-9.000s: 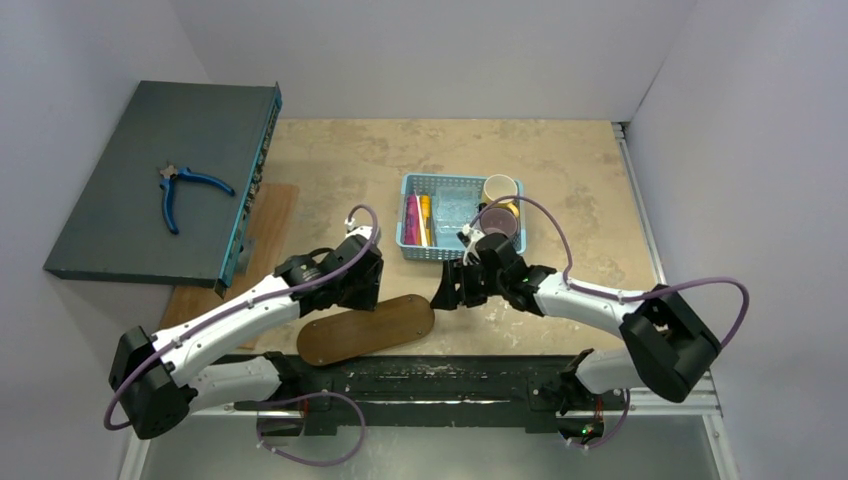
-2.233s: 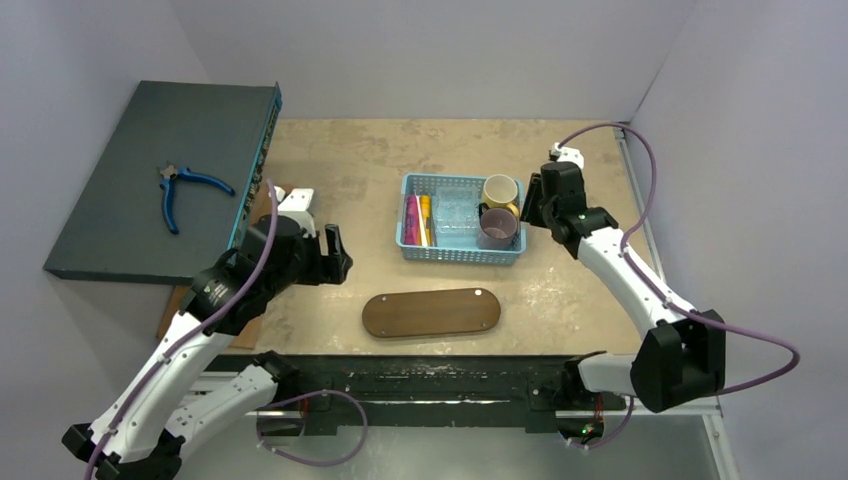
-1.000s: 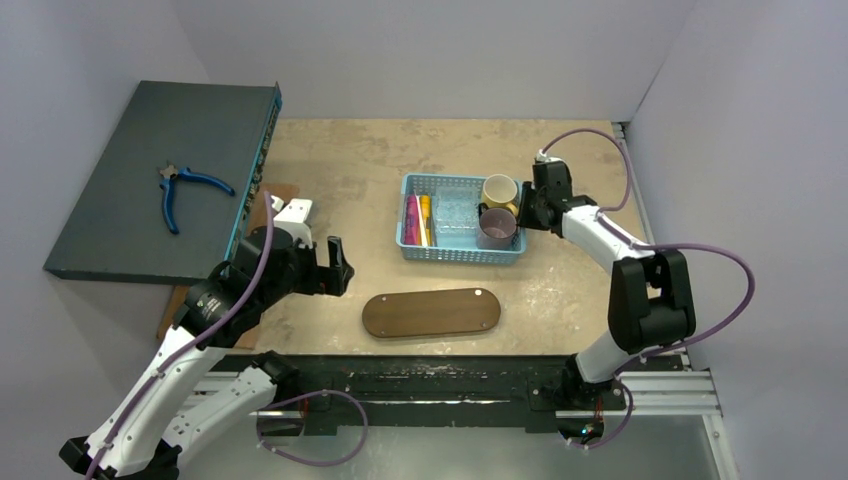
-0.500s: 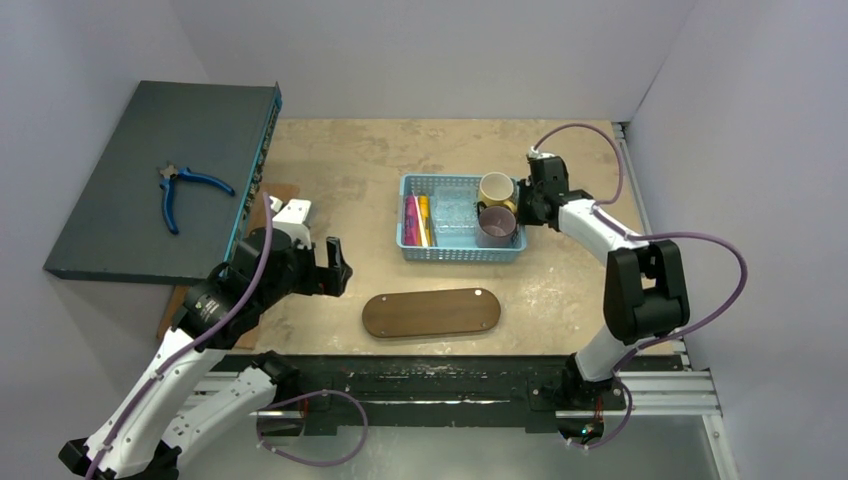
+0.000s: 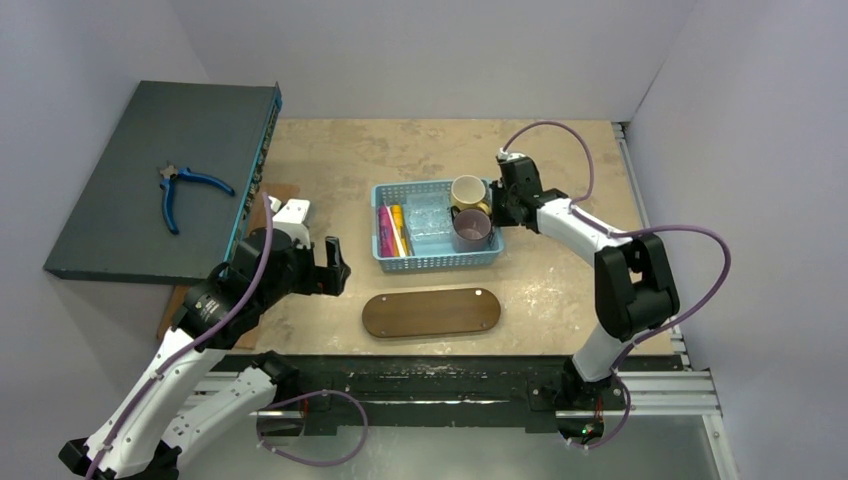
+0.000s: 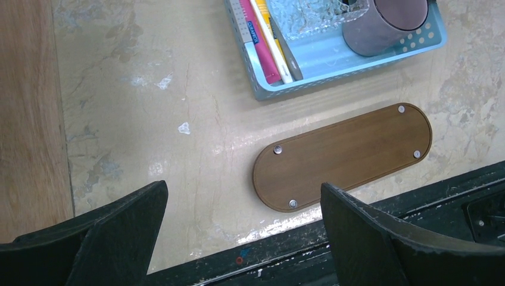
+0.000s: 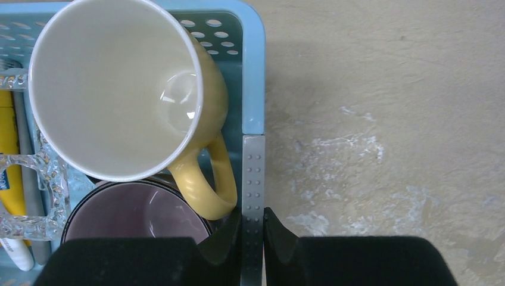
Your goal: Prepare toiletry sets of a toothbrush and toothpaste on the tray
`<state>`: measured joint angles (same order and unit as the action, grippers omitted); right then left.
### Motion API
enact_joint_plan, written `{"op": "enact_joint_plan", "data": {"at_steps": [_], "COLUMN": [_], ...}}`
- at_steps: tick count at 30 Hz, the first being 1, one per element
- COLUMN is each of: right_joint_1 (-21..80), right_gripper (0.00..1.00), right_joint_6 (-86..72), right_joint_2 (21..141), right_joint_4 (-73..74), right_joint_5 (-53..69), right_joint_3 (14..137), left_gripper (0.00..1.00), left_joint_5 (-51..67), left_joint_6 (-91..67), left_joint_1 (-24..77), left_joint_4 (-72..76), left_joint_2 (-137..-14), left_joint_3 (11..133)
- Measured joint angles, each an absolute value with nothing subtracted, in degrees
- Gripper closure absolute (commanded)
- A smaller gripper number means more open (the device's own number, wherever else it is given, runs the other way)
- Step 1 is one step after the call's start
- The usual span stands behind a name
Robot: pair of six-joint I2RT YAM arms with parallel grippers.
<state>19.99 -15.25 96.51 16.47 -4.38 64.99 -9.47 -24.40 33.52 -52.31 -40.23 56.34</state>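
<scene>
Nearest me lies the tray [image 5: 431,312], just right of my left gripper [image 5: 336,268], whose fingers are spread wide above the table [image 5: 560,290]. Beyond it, the toothbrush [image 6: 274,42] and both toothpaste tubes [image 5: 385,232] lie in the blue basket [image 5: 437,263], at its left end. My right gripper [image 7: 253,217] pinches that basket's right rim, beside the yellow mug [image 7: 119,89].

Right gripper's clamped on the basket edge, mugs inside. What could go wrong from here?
1. The right gripper pinches only the thin right wall of the blue basket; that hold could slip.
2. The yellow mug sits tight against the purple mug beside the grip; a jerk might tip one.
3. The tray lies just in front of the basket; pulling nearer could shove it.
</scene>
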Motion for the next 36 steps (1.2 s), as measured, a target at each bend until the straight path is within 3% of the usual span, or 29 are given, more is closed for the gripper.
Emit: {"op": "enact_joint_plan", "data": {"at_steps": [36], "right_joint_1": [24.12], "right_gripper": [1.0], "right_joint_6": [-27.66], "right_joint_2": [97.62], "right_joint_4": [14.28], "right_joint_5": [-8.03], "right_joint_3": [65.23], "left_gripper": [0.0], "left_joint_5": [-11.97], "left_joint_6": [-24.43], "left_joint_1": [33.52], "left_joint_4": [-53.36], "left_joint_2": [-41.23], "left_joint_3": [56.34]}}
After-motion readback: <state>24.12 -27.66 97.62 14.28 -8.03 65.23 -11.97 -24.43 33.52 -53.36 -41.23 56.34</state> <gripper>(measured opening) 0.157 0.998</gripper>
